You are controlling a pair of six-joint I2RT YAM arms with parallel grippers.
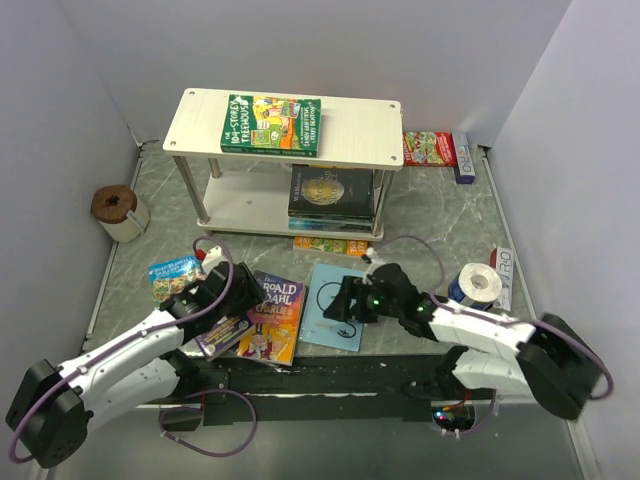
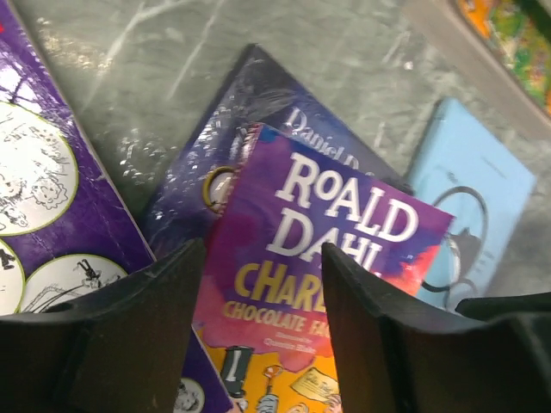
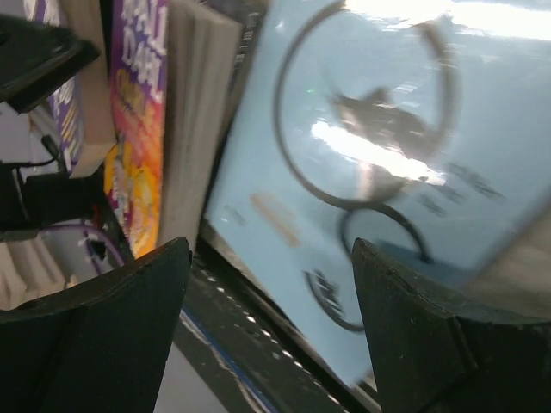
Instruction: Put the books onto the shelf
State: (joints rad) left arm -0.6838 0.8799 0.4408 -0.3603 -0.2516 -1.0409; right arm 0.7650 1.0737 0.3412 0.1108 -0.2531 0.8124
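The shelf (image 1: 370, 135) stands at the back, with a green cartoon book (image 1: 272, 124) on its top board and a dark starry book (image 1: 330, 193) on the lower board. A colourful book (image 1: 330, 245) lies on the table in front of it. My left gripper (image 1: 243, 300) (image 2: 263, 249) hovers open over the Roald Dahl book (image 1: 272, 318) (image 2: 336, 249), which rests on a dark book (image 2: 250, 112). A purple book (image 1: 225, 335) (image 2: 43, 198) lies beside it. My right gripper (image 1: 335, 310) (image 3: 269, 249) is open above the near edge of the light blue book (image 1: 335, 305) (image 3: 379, 129), holding nothing.
A red book lies at the back, to the right of the shelf. A white-and-blue tape roll (image 1: 477, 283) sits at the right, a brown-topped roll (image 1: 118, 210) at the left wall, and a blue book (image 1: 175, 275) near my left arm.
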